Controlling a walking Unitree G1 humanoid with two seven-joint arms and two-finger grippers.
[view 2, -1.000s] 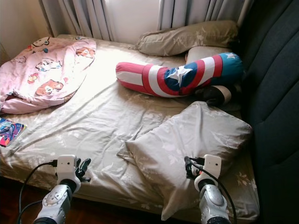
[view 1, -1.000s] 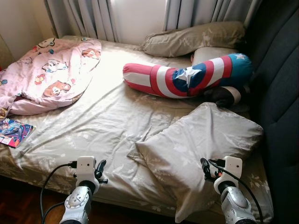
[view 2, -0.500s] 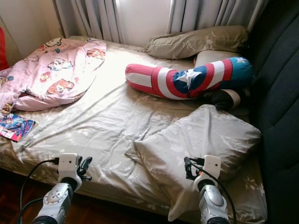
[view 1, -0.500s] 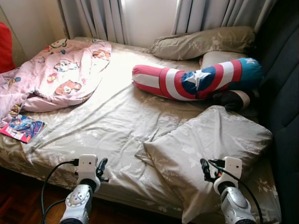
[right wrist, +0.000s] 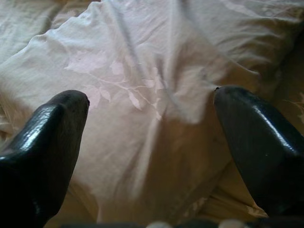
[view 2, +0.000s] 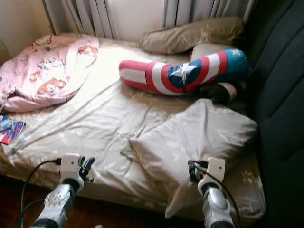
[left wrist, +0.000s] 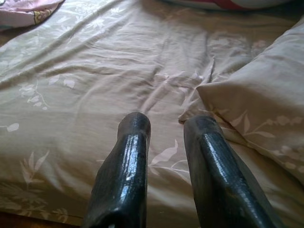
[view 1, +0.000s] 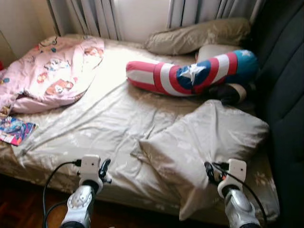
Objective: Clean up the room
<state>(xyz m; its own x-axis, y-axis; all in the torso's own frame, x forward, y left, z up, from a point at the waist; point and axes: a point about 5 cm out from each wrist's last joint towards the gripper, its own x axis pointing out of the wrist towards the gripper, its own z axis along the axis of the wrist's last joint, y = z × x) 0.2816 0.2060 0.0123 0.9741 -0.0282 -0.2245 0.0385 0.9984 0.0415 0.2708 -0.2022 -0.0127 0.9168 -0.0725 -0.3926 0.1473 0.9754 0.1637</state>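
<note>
Only the view has shifted; nothing moved. Right gripper, fingers released, faces the near pillow; left gripper, nearly clenched, idle.

Home bedroom. Bed with rumpled beige leaf-print sheet takes up most of view. Matching pillows lie on it, plus red-white-blue star bolster and pink cartoon-print blanket. Grey curtains hang behind bed, dark padded headboard along right side, wood floor at near edge.
</note>
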